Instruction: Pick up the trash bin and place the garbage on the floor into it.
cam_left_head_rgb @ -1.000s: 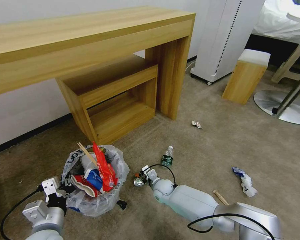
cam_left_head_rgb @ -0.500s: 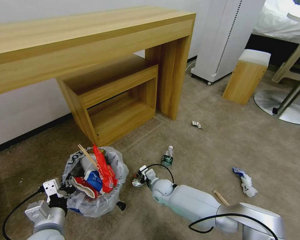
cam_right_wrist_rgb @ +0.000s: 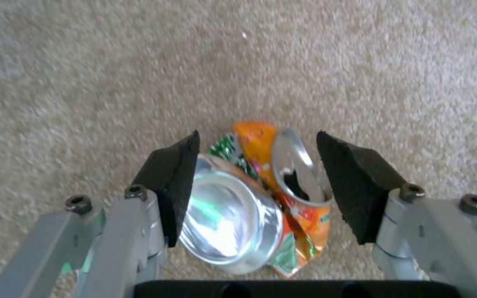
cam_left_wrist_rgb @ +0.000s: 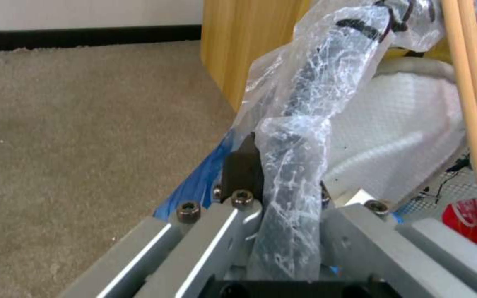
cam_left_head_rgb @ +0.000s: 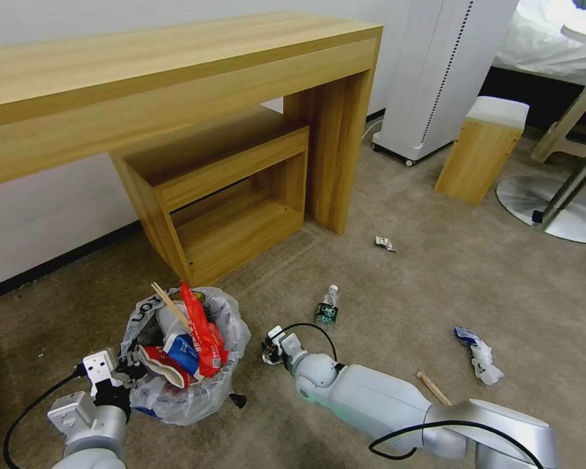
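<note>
Right hand (cam_right_wrist_rgb: 258, 182) w/ crushed can (cam_right_wrist_rgb: 255, 198) has crept left toward trash bin (cam_left_head_rgb: 185, 355).
Can sits between its pads over the floor (cam_right_wrist_rgb: 84, 62), just right of bin; thin, slick, dented — grip across flattened sides. Left hand (cam_left_wrist_rgb: 283, 198) pinches bin's soft bag rim; bin looks light, already stuffed.

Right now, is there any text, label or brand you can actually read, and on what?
None reads whole.
Trash bin bag: dark letters, crinkled, unreadable.
Crushed can between the right gripper's pads: orange-green print, no legible word.
Bottle label: too small.
Red cartons in the bin: too small.
</note>
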### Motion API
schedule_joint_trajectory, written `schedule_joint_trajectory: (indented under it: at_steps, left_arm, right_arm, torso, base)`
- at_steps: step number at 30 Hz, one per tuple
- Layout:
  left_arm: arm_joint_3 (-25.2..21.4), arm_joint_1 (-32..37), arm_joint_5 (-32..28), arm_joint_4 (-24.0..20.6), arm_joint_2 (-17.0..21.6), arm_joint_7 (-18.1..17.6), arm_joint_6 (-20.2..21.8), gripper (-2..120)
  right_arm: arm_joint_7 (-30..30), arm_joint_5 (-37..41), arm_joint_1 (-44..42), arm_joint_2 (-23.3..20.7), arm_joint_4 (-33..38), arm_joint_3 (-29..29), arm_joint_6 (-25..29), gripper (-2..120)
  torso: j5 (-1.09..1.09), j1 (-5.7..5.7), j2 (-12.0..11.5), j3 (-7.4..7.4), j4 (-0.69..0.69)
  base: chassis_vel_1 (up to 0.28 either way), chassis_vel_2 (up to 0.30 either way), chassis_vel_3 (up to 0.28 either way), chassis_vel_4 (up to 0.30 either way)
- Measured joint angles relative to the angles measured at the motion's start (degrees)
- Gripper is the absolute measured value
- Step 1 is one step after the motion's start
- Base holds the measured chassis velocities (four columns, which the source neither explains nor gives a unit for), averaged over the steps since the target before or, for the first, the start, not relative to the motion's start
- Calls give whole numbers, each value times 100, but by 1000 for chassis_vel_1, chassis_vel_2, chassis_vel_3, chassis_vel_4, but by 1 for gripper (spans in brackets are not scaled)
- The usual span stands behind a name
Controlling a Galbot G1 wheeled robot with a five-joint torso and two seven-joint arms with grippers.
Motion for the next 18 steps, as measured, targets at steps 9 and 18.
schedule_joint_trajectory:
  at_steps: [9,18]
  left_arm:
    - [-8,29,-2,-17,-5,4,-21,1]
    - [38,-52,11,74,-32,4,-22,1]
  right_arm:
    - [-51,-105,19,86,-321,-7,37,59]
    - [16,-62,-34,-12,-200,88,-51,52]
  torso:
    - [1,0,0,0,1]
    - [0,0,0,0,0]
  base:
    - [0,0,0,0]
    - [0,0,0,0]
